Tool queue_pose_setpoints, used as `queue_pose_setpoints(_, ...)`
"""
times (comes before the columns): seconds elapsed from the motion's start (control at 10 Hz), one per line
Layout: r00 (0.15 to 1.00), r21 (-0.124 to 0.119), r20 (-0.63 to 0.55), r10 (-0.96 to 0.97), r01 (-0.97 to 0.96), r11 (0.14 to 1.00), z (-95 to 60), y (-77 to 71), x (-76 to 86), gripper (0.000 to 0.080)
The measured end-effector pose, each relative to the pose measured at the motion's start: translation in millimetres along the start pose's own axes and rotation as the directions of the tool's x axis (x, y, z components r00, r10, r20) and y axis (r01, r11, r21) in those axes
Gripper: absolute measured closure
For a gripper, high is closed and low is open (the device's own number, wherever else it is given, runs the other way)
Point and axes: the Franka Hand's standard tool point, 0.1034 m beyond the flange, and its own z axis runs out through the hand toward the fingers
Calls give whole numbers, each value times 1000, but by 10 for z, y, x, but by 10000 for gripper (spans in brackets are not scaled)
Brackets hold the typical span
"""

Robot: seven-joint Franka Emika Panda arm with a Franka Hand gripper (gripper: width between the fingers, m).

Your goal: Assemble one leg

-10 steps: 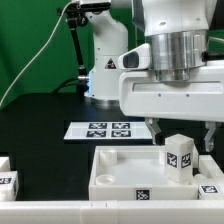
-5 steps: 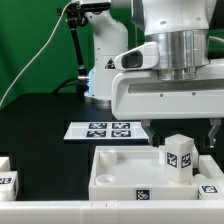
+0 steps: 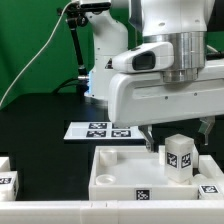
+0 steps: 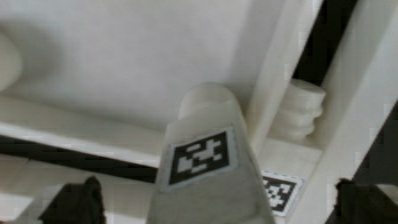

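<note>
The 2 fingers [image 4: 75,200] are spread wide with nothing held, and the leg [image 3: 180,156] is upright between them, touched by neither, its tag turned to the wrist camera. The leg is stood on the white tabletop piece [image 3: 118,162], which is laid close to the table [image 3: 40,120] edge nearest the exterior camera, toward the corner on the exterior view's right. The marker board [image 3: 104,129] is fixed further in from that edge, and 1 other white post [image 3: 7,181] is placed by the same edge on the exterior view's left.
</note>
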Motion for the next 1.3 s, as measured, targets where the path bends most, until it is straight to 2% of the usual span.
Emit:
queue_pose_setpoints(0.1,998,-6,2,-67,67,998,0,11,-3,150)
queue_pose_setpoints(0.3,998,-5,2,-63,63,998,2,11,-4,159)
queue_pose_setpoints(0.5,998,-5,3,-63,63,998,4,11,-6,500)
queue_pose_setpoints(0.8,999,-5,3,-53,53,999,6,11,-7,517)
queue_pose_setpoints(1.1,965,1,-7,260,-260,965,14,-7,-10,517)
queue_pose_setpoints(1.3,861,15,-4,508,-508,861,18,-26,-12,517)
